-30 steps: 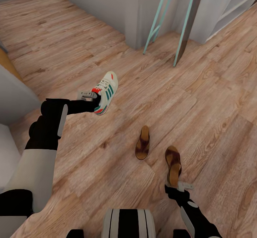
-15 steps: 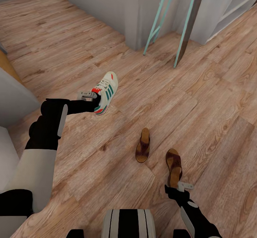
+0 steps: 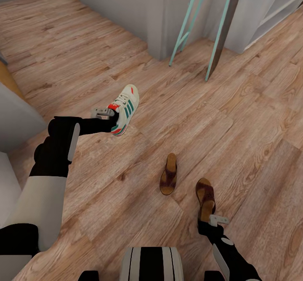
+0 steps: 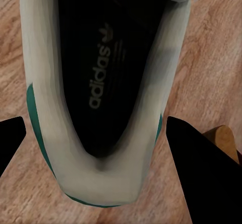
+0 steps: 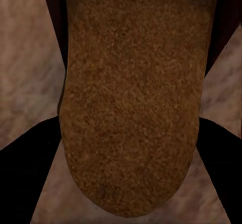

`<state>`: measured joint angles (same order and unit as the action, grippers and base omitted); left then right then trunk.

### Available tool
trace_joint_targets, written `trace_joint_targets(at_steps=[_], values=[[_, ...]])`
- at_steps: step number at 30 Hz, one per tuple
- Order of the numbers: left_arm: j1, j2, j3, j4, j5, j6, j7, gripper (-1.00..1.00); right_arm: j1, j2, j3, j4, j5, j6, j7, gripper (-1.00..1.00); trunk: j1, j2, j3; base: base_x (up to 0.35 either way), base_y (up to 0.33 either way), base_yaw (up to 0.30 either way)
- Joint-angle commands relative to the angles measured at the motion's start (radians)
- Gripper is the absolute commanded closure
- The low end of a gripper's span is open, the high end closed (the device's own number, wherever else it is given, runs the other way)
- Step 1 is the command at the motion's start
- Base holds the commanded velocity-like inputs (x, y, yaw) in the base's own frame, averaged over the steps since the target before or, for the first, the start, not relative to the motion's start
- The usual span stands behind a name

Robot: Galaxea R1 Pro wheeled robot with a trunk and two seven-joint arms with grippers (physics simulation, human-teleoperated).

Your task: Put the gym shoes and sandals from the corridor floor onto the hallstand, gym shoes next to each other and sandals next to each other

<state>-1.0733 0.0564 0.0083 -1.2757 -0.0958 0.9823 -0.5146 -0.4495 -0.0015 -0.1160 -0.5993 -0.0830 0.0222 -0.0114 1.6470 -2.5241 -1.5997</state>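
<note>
One cream-white gym shoe [image 3: 124, 109] with green stripes hangs above the corridor floor [image 3: 235, 125], and my left gripper [image 3: 110, 119] is shut on its heel. In the left wrist view the shoe's dark inside [image 4: 101, 83] sits between both fingers. A brown sandal [image 3: 168, 174] lies free on the planks. The second sandal [image 3: 205, 197] lies to its right, its heel between the fingers of my right gripper [image 3: 210, 221], which has closed on it. Its tan footbed [image 5: 133, 98] shows close up in the right wrist view. The other gym shoe is out of view.
A grey cabinet block [image 3: 139, 11] stands ahead. A teal ladder frame [image 3: 198, 24] leans beside it, and pale shelving [image 3: 273, 7] sits at the far right. A grey furniture edge [image 3: 17, 112] is on the left. My base [image 3: 151, 264] shows at the bottom.
The camera has moved and the floor slid down the picture, both sandals with it. The held gym shoe and both arms kept their places in the view.
</note>
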Motion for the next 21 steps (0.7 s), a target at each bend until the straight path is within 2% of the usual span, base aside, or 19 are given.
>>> trace_joint_targets(at_steps=[1,15,21], values=[[-0.001,0.0,0.001,-0.001,-0.01,0.003,-0.01,1.0,0.0,0.0,0.001,-0.002,-0.009,0.002,-0.001,1.0,0.0,0.0,-0.001,0.002,0.0,0.0],[-0.001,0.002,0.002,-0.001,-0.01,0.003,-0.009,1.0,0.0,0.0,0.0,-0.003,-0.014,0.002,-0.001,1.0,0.0,0.0,-0.001,0.0,0.0,0.0],[-0.001,0.002,0.001,-0.001,-0.01,0.003,-0.009,1.0,0.0,0.0,0.003,-0.007,-0.014,0.002,-0.001,1.0,-0.003,0.001,0.023,0.0,0.0,0.0]])
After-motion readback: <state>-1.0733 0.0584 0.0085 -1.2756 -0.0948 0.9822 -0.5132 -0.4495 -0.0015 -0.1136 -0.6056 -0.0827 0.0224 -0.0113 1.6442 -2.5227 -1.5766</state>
